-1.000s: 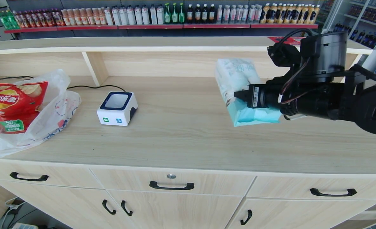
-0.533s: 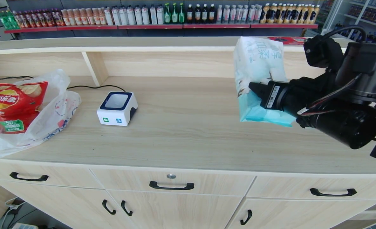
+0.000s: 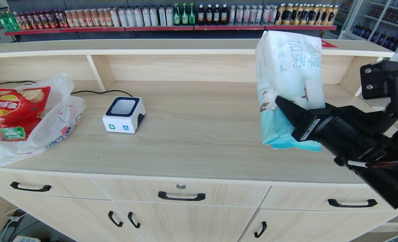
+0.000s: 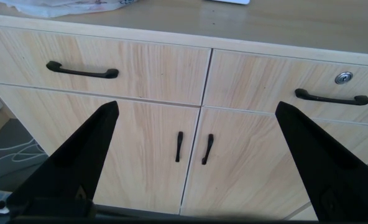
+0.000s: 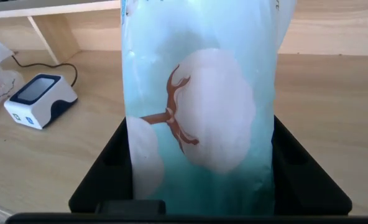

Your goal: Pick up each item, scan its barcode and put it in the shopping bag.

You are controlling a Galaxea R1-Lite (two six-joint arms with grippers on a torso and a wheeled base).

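Right pincer [image 3: 294,101] [image 5: 202,186]: clamped on the tissue pack [image 3: 289,67] [image 5: 202,93], low on its body. The right wrist view shows a black finger on each side of it. The head view shows one finger across the near face.
Tissue pack: at the right of the head view, held upright off the tabletop [image 3: 192,144], with its top above the raised back ledge [image 3: 151,45]. It is soft, glossy film, white fading to teal at the base. The right wrist view shows a printed cotton boll on a brown twig.
Left pincer [image 4: 196,168]: spread wide with nothing in it, two black tapered fingers facing the drawer fronts [image 4: 140,68].
Drawer fronts: pale wood grain with curved black handles [image 4: 81,70] and a round metal keyhole [image 4: 341,78].
Scanner [image 3: 124,114] [image 5: 40,99]: a white rounded box with a dark-framed window, left of centre in the head view. A black cable [image 3: 101,91] runs back from it.
Shopping bag [image 3: 62,111]: thin, crinkled, translucent plastic lying at the far left of the head view, with a red crisp packet [image 3: 15,112] inside.
Change: a second ago the pack hung lower and tilted, further left in the head view. It has since risen, stood upright and shifted right with the arm.
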